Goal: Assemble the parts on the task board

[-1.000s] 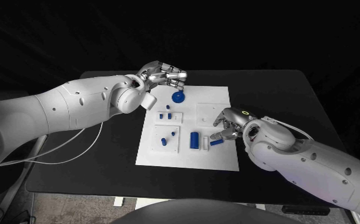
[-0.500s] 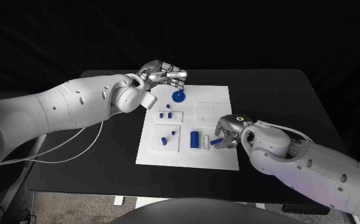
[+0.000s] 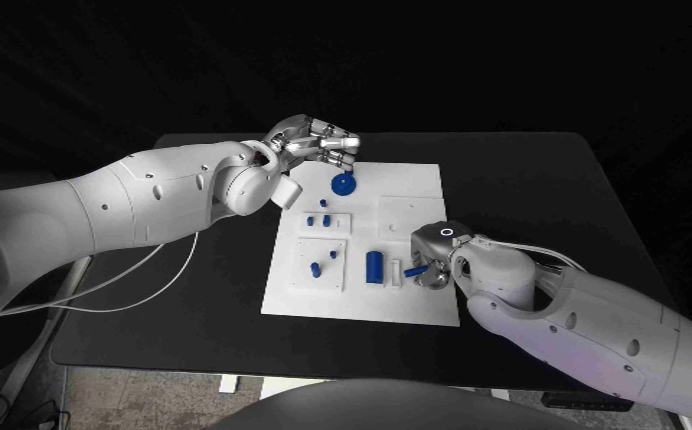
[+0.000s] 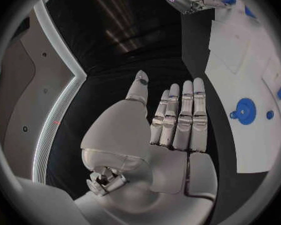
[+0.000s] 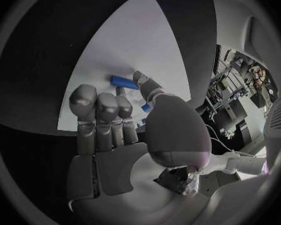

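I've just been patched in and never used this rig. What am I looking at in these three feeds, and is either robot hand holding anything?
The wide feed looks down from the robot's head at a black table. The two round feeds sit behind each wrist, looking past that arm's own fingers.

The white plate is the task board. On it lie small blue parts, including a round blue disc and an upright blue cylinder.

The left robot hand hovers at the board's far corner, fingers straight, holding nothing. The right robot hand reaches down at a small blue bar near the board's edge; its fingertips are at the bar, but I cannot tell whether it grips it.
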Controlling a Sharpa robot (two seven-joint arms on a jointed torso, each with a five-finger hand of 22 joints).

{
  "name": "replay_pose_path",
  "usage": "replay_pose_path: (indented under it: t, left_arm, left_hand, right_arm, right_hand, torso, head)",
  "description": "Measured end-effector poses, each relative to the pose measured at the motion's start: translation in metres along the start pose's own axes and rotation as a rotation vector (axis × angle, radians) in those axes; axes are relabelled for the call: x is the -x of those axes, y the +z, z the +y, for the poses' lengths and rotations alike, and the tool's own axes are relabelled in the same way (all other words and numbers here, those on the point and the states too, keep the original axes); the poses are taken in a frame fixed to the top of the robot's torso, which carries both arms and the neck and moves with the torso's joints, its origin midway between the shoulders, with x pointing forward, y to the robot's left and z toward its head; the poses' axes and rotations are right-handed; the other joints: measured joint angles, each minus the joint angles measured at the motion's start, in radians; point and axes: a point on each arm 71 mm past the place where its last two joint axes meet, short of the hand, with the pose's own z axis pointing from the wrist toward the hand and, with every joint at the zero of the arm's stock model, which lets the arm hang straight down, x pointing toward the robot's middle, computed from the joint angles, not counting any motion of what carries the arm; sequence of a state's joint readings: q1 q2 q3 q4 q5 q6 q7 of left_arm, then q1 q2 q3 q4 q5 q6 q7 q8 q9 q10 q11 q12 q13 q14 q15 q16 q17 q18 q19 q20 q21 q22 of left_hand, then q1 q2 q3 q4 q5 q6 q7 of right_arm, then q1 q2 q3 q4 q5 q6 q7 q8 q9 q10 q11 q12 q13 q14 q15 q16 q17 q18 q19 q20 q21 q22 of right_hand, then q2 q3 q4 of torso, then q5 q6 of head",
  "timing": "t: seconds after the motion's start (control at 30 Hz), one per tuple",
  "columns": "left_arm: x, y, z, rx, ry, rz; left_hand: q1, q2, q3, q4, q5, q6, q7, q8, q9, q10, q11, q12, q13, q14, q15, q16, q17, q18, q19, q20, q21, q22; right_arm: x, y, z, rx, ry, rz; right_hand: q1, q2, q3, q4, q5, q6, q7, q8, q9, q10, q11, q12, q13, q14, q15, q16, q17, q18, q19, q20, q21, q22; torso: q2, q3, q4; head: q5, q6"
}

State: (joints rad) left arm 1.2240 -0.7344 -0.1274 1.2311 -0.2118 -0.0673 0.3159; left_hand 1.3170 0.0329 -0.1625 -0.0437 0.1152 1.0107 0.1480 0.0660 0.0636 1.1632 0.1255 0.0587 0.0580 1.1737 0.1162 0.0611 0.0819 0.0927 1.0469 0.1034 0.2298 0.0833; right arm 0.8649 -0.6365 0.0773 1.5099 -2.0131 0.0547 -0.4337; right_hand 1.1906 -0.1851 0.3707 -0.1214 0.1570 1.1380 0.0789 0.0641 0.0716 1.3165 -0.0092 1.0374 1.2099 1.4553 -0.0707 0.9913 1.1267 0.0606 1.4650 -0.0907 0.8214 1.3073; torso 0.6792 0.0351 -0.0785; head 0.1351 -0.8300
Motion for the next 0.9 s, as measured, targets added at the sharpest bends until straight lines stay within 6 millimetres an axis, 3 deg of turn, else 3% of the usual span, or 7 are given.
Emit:
replay_pose_path:
  t: [0.1,0.17,0.27,0.43,0.57,0.77,0.9]
  left_arm:
    - [0.0,0.0001,0.0,0.0,0.0,0.0]
    - [-0.0001,0.0001,0.0,0.0,0.0,0.001]
    - [-0.0001,0.0001,0.0001,0.001,0.0,0.001]
    - [-0.0001,0.0001,0.0001,0.002,0.0,0.001]
    - [-0.0001,0.0002,0.0002,0.003,0.001,0.002]
    - [-0.0005,0.0003,0.0003,0.004,0.002,0.003]
    - [-0.0006,0.0003,0.0004,0.006,0.005,0.005]
  left_hand:
    - [0.0,0.0,0.0,0.0,0.0,0.0,0.0,0.0,0.0,0.0,0.0,0.0,0.0,0.0,0.0,0.0,0.0,0.0,0.0,0.0,0.0,0.0]
    - [0.0,0.0,0.0,0.0,0.0,0.0,0.0,0.0,0.0,0.0,0.0,0.0,0.0,0.0,0.0,0.0,0.0,0.0,0.0,0.0,0.0,0.0]
    - [0.0,0.0,0.0,0.0,0.0,0.0,0.0,0.0,0.0,0.0,0.0,0.0,0.0,0.0,0.0,0.0,0.0,0.0,0.0,0.0,0.0,0.0]
    - [0.0,0.0,0.0,0.0,0.0,0.0,0.0,0.0,0.0,0.0,0.0,0.0,0.0,0.0,0.0,0.0,0.0,0.0,0.0,0.0,0.0,-0.001]
    - [0.0,0.0,0.0,0.0,0.0,0.0,0.0,0.0,0.0,0.0,0.0,0.0,0.0,0.0,0.0,0.0,0.0,0.0,0.0,0.0,0.0,-0.001]
    - [0.0,0.0,0.0,0.0,0.0,0.0,0.0,0.0,0.0,0.0,0.0,0.0,0.0,0.0,0.0,0.0,0.0,0.0,0.0,0.0,0.0,-0.001]
    - [0.0,0.0,0.0,0.0,0.0,0.0,0.0,0.0,0.0,0.0,0.0,0.0,0.0,0.0,0.0,0.0,0.0,0.0,0.0,0.0,0.0,-0.001]
  right_arm:
    - [0.0001,0.0017,0.0017,-0.003,-0.018,-0.005]
    - [0.0001,0.0027,0.0029,-0.005,-0.03,-0.007]
    - [0.0003,0.0037,0.0043,-0.006,-0.047,-0.005]
    - [0.0008,0.0044,0.0059,-0.007,-0.071,0.006]
    - [0.0015,0.0047,0.0075,-0.008,-0.085,0.013]
    - [0.0019,0.0041,0.0092,-0.018,-0.097,0.018]
    - [0.002,0.0036,0.0105,-0.029,-0.102,0.015]
  right_hand:
    - [-0.021,0.021,0.064,0.002,-0.025,0.016,-0.006,0.003,0.0,-0.003,-0.003,0.0,0.0,0.0,0.0,0.0,0.0,0.0,0.0,0.0,0.0,0.0]
    - [-0.04,0.022,0.122,0.006,-0.031,0.028,-0.009,0.004,-0.001,-0.003,-0.003,0.0,0.0,0.0,0.0,0.0,-0.001,0.0,0.0,0.0,0.0,0.0]
    - [-0.058,0.04,0.149,0.005,0.004,0.047,-0.013,0.004,-0.005,-0.003,-0.003,-0.003,0.0,0.0,0.0,0.0,-0.005,0.0,0.0,0.0,0.0,0.0]
    - [-0.078,0.059,0.149,-0.025,0.104,0.072,-0.02,0.003,-0.004,-0.002,-0.009,-0.006,-0.002,0.0,0.0,-0.005,-0.01,0.0,0.0,0.0,0.0,0.0]
    - [-0.09,0.072,0.136,-0.05,0.135,0.077,-0.024,0.002,-0.004,-0.003,-0.011,-0.006,-0.002,0.0,0.0,-0.005,-0.01,0.0,0.0,0.0,0.0,0.0]
    - [-0.098,0.064,0.119,-0.047,0.176,0.081,-0.022,0.0,-0.004,0.0,-0.015,-0.009,-0.002,0.004,-0.004,-0.005,-0.01,0.0,0.0,0.0,0.0,0.0]
    - [-0.125,0.037,0.112,-0.021,0.18,0.083,-0.024,0.0,-0.003,-0.001,-0.016,-0.015,-0.002,0.004,-0.004,-0.005,-0.01,0.0,0.0,-0.001,0.0,0.0]
  torso:
    - [0.0,0.0,0.0001]
    - [0.0,0.0,0.0001]
    - [0.0,0.0,0.0001]
    - [0.0,-0.0004,-0.0001]
    - [0.0,-0.0003,-0.0012]
    - [0.0,-0.0003,-0.0012]
    - [0.0,-0.0003,-0.0013]
  head:
    - [-0.001,0.0]
    - [-0.001,-0.001]
    - [0.0,-0.002]
    - [0.002,-0.004]
    - [0.002,-0.005]
    - [0.001,-0.005]
    - [-0.001,-0.006]
